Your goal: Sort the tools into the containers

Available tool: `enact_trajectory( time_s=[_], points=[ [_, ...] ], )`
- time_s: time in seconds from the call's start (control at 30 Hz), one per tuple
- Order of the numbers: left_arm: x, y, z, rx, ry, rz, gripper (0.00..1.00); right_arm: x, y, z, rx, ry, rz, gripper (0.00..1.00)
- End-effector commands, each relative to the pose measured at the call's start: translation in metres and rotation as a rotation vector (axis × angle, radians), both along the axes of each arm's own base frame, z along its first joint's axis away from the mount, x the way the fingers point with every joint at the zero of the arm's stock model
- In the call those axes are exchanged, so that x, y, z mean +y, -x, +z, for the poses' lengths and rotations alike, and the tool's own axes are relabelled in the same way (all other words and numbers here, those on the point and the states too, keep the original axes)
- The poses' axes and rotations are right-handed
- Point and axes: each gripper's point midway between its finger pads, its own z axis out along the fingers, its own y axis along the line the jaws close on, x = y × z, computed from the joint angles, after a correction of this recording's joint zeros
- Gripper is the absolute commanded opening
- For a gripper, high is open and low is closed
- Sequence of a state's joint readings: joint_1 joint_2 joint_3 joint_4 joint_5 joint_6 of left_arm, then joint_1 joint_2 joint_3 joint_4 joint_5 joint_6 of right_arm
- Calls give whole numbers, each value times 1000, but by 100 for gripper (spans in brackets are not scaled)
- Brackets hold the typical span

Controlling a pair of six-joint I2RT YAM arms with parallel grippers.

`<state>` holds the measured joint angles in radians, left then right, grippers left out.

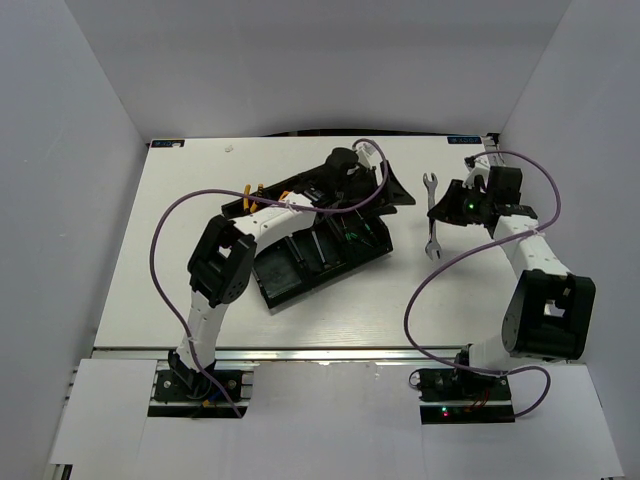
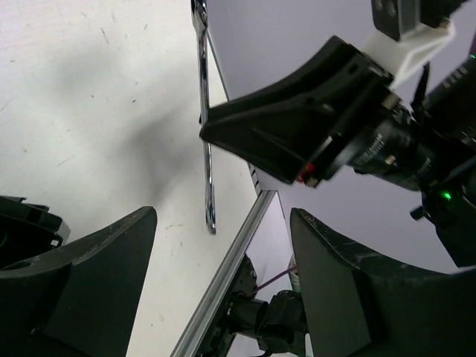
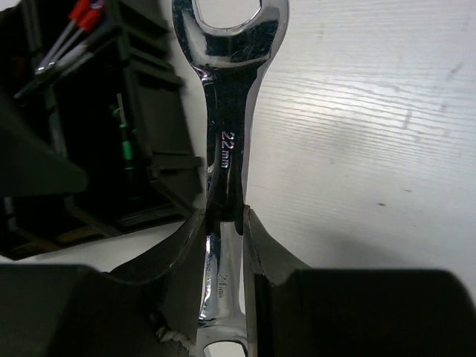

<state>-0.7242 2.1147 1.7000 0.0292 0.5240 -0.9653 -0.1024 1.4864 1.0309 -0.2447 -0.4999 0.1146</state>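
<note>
Wrench [image 3: 227, 149] is being clamped at mid-shank by the right fingers [image 3: 175, 260], which are being pressed together on its narrow edges. One open head is sticking out ahead and the other end is running back between them. It is being held over bare tabletop [image 1: 330, 330], just right of the black tray [image 1: 300, 292]; whether it is being carried clear of the surface cannot be told for sure. No compartment is being entered yet. Left fingers [image 2: 89, 275] are being held wide apart with nothing between them, hovering at the tray's far right corner, close beside the wrench and the right arm's wrist. Other tools are being seen in the tray: a green-black tool [image 3: 126, 149] in one compartment and a red-tipped tool [image 3: 89, 13] beyond it.

Risks, as judged:
- The grip is being taken on a thin polished shank, so the wrench is likely to pivot or slide out if swung fast.
- The wrench is long, so an end may be caught on a compartment wall and left propped on the rim instead of lying inside.
- Both arms are being crowded near the same tray corner, so a bump could be caused by a straight move across.
- The tray is sitting skewed and could be shoved by any contact.
</note>
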Motion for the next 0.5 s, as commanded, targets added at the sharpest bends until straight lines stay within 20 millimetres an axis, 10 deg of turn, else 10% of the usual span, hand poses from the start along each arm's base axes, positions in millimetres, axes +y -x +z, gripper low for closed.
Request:
enact_trajectory(
  time_s=[0.0, 0.47],
  points=[
    [-6, 0, 23, -36, 7, -1, 83, 31, 11, 37, -67, -82, 76, 0],
    [-12, -1, 18, -64, -56, 17, 76, 82, 34, 74, -124, -135, 204, 0]
  ],
)
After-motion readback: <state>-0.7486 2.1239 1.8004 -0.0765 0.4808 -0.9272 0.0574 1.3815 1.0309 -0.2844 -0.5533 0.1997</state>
